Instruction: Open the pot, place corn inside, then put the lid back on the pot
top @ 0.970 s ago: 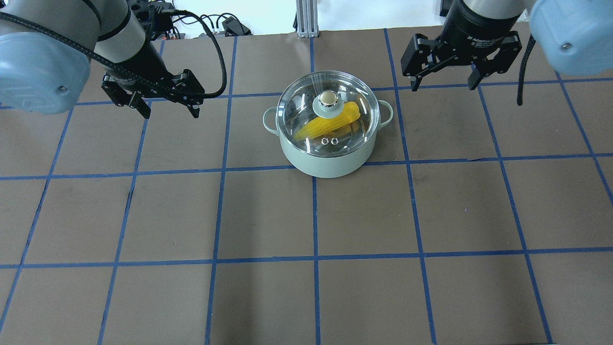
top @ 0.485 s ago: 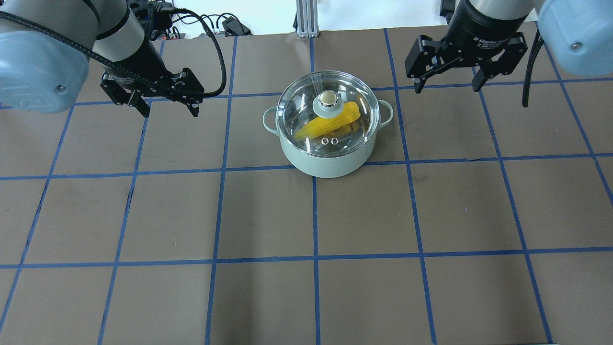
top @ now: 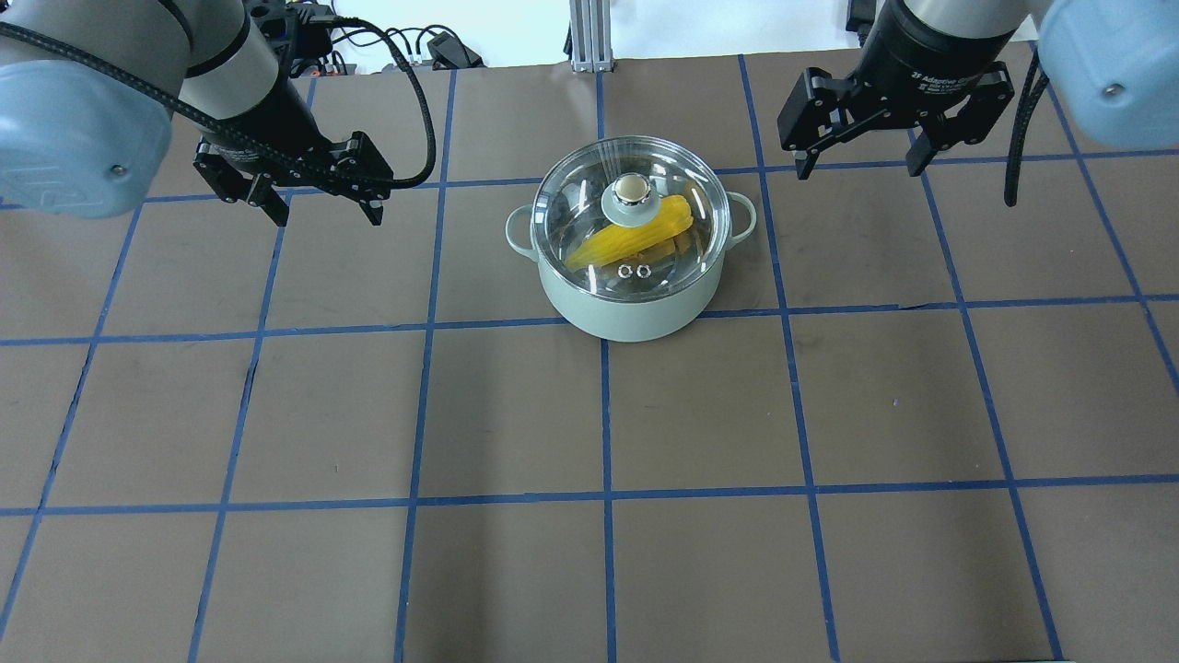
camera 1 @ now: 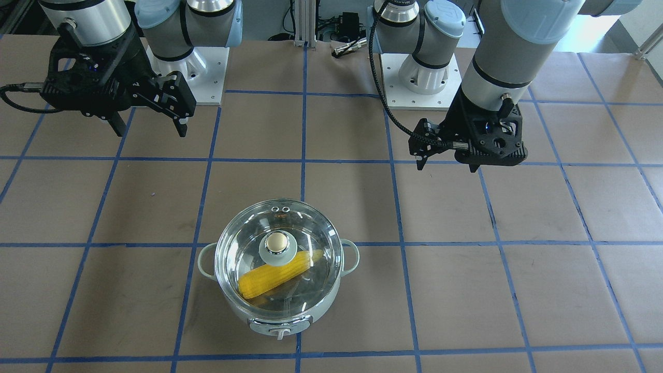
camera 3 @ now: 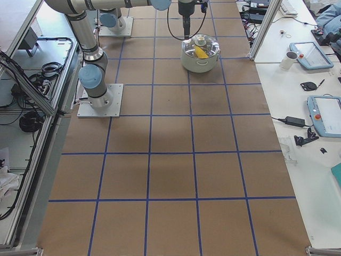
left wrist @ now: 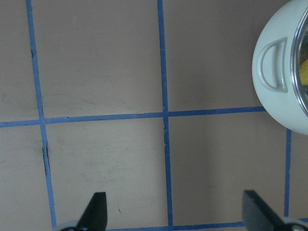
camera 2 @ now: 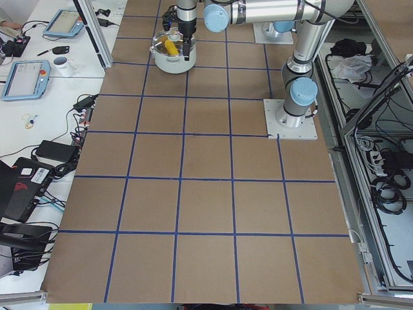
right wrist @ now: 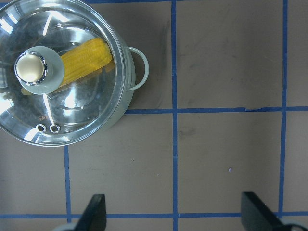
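The corn (top: 636,241) lay inside the pot (top: 636,308) beneath its seated glass lid (top: 629,198) on the surface (top: 700,414). The left pincer (top: 328,219) and right pincer (top: 858,171) hung well apart, spread wide and empty, the job apparently complete.

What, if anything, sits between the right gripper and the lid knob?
Nothing visible. The right gripper hangs off to one side of the pot with its jaws open. Only bare table lies between it and the lid knob. The lid sits on the pot with the corn under it.
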Robot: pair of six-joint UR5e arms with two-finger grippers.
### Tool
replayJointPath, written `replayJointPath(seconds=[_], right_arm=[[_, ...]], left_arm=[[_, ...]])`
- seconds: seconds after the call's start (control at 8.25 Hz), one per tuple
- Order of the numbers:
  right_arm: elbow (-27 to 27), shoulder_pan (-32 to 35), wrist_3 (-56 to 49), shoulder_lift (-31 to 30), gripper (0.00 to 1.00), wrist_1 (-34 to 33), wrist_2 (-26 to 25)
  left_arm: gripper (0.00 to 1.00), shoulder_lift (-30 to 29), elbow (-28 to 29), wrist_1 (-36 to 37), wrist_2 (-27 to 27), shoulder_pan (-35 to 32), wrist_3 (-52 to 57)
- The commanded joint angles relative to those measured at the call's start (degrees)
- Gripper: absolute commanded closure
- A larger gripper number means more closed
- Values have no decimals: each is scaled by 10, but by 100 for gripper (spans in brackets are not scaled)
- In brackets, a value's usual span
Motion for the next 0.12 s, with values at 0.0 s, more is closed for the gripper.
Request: replayJointPath(seconds=[0.0], right_arm=[[0, 0, -2, 0, 0, 0, -2]], left_arm=[[0, 1, 0, 0, 0, 0, 0]])
